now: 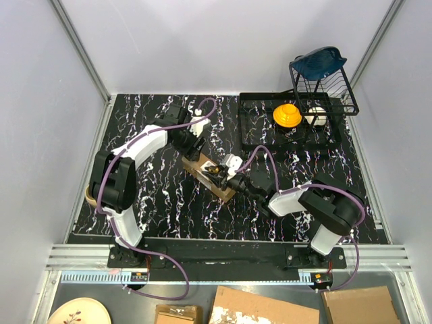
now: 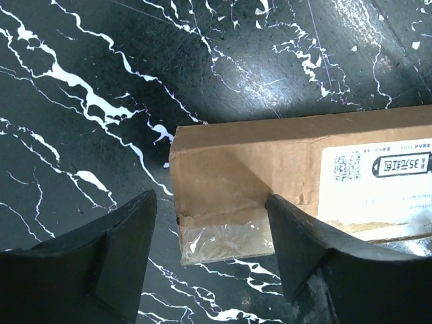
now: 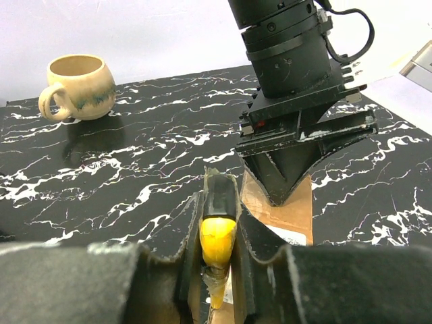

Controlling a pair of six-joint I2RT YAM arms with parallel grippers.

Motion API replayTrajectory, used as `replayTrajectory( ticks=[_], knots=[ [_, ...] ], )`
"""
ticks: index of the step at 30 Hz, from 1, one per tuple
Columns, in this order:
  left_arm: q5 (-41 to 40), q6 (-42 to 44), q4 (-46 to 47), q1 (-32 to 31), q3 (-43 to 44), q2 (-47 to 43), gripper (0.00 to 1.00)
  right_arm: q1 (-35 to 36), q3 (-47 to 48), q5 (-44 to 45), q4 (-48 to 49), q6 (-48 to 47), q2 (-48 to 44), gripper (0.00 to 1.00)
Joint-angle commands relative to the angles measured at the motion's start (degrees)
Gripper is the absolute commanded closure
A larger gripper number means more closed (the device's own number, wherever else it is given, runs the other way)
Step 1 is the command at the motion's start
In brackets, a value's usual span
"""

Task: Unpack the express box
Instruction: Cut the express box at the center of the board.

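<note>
The express box [image 1: 208, 173], an oblong brown carton with clear tape and a white label, lies slantwise mid-table. My left gripper [image 1: 196, 151] is open over the box's far left end; in the left wrist view its gripper [image 2: 212, 233] straddles the taped end of the box [image 2: 270, 169], and I cannot tell whether a finger touches it. My right gripper [image 1: 224, 177] is shut on the yellow-and-black utility knife [image 3: 218, 226], held over the box's near right part. The right wrist view shows the box [image 3: 287, 212] under the left gripper [image 3: 280, 192].
A black dish rack [image 1: 256, 138] at the back right holds a yellow item [image 1: 287, 115] and a white item, with a blue object [image 1: 318, 62] on top. A beige mug [image 3: 77, 86] stands near the table's left edge. Cardboard pieces [image 1: 263, 309] lie below the table front.
</note>
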Motion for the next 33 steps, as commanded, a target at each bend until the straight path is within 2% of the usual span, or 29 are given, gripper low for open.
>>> replayTrajectory(
  ticks=[1,19,33],
  knots=[
    [-3.4,1.1,2.5,-1.0,2.1,2.0,0.32,-1.4,-0.8,-1.4,8.5,1.2,0.4,1.00],
    [-8.7,2.6,2.6,-2.7,2.1,5.6,0.43,-1.4,-8.9,-0.6,8.9,6.1,-5.8,1.00],
    [-9.5,2.9,2.6,-2.7,2.0,7.3,0.49,-1.4,-10.0,-0.6,0.1,7.9,-12.5,1.00]
  ],
)
